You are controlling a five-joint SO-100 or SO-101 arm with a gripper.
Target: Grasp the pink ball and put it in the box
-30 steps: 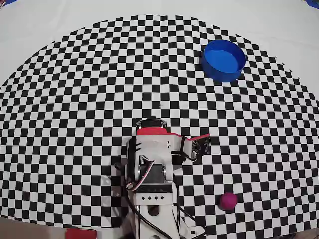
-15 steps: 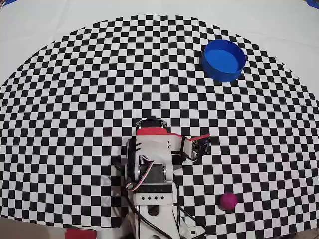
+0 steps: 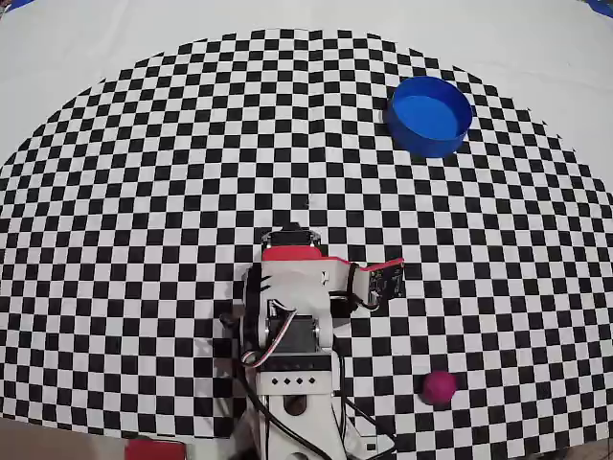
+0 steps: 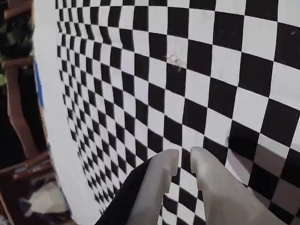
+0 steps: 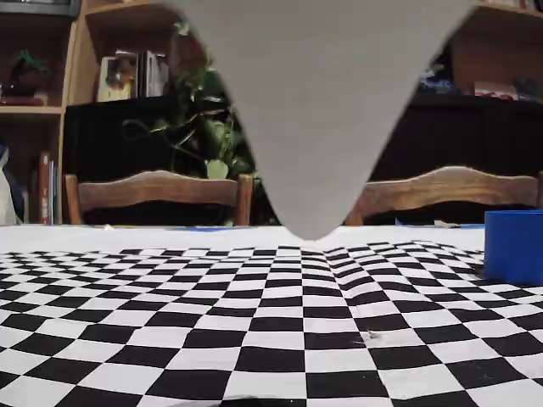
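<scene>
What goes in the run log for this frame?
phase: pre-grasp | pink ball: on cloth, untouched | box: empty | gripper: fingers nearly closed, holding nothing

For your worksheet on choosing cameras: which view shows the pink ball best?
The overhead view: the pink ball lies whole and uncovered on the checkered cloth, lower right of the arm. The wrist view shows cloth and the gripper, not the ball; the fixed view shows the blue box but no ball.

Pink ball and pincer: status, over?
Pincer empty, jaws nearly closed above the checkered mat. Pink ball on the mat near the arm base, ungrasped. Box far side, empty. Nothing in the way.
</scene>
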